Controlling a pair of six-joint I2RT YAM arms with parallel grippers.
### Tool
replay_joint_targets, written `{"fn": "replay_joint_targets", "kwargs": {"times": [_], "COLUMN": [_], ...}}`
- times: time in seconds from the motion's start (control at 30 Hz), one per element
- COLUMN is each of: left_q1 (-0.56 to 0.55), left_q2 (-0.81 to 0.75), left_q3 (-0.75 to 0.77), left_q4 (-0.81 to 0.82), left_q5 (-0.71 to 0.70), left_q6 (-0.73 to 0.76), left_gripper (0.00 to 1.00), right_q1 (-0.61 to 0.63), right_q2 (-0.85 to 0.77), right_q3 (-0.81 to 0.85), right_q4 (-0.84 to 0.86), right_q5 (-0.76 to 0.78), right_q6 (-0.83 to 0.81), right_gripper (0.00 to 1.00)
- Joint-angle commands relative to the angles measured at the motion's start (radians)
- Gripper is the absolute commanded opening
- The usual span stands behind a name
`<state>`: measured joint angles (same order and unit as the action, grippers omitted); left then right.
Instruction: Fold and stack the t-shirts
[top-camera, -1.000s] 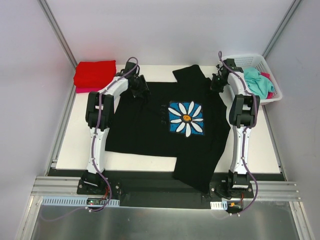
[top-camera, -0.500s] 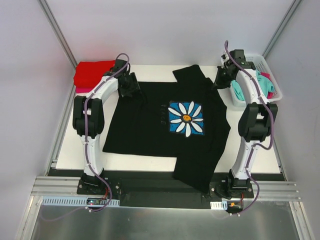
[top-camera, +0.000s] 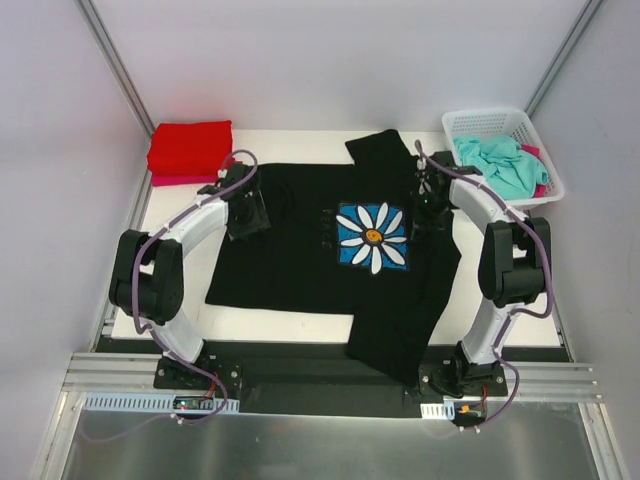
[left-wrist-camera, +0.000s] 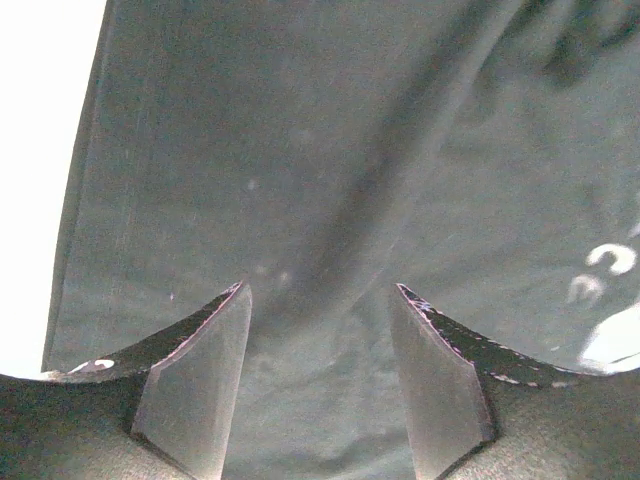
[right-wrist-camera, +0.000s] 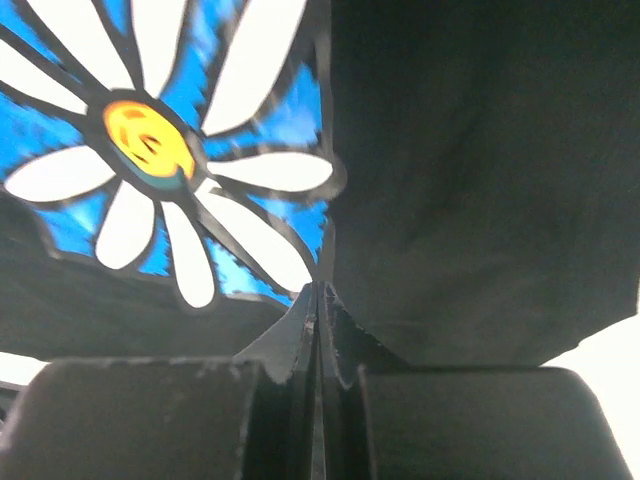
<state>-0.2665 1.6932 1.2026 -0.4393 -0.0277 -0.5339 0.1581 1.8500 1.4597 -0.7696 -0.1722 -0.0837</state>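
Top external view: across the table (top-camera: 520, 290) the black tee (top-camera: 300, 260) lies spread, daisy up. A red stack (top-camera: 190, 148) sits far left, and a teal tee (top-camera: 505, 165) is in the basket (top-camera: 485, 113) far right. Both arms have just swung in from the far edge. The left gripper (top-camera: 246, 218) hangs partly open over the tee's left side. The right gripper (top-camera: 424, 205) is pinched closed beside the daisy; I cannot tell whether it has caught cloth. Folding looks about to begin.

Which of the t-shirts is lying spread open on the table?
The black cloth t-shirt with the white daisy print. The red t-shirt lies folded at the far left; the teal one is bunched in the white mesh basket.
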Motion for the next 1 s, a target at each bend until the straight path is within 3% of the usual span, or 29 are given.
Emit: {"fn": "replay_joint_targets", "kwargs": {"times": [0.0,0.17,0.77,0.97], "left_q1": [-0.042,-0.074,-0.077,-0.085], "left_q2": [-0.11,-0.176,-0.458,-0.516], "left_q3": [-0.136,-0.236,-0.577,-0.675], "left_q4": [-0.007,-0.004,-0.009,-0.018], "left_q5": [-0.083,-0.124,-0.222,-0.189], "left_q6": [-0.066,-0.103,-0.251,-0.325], "left_gripper": [0.56,0.57,0.57,0.56], "right_q1": [0.044,0.067,0.103,0.118], "right_q2": [-0.109,-0.182,-0.342,-0.379], "right_q3": [-0.105,-0.167,-0.154,-0.144], "right_q4": [0.029,0.043,-0.039,-0.065], "right_q5": [0.043,0.051,0.014,0.007], "right_q6": [0.016,0.022,0.018,0.022], "right_gripper": [0.01,0.01,0.01,0.01]}}
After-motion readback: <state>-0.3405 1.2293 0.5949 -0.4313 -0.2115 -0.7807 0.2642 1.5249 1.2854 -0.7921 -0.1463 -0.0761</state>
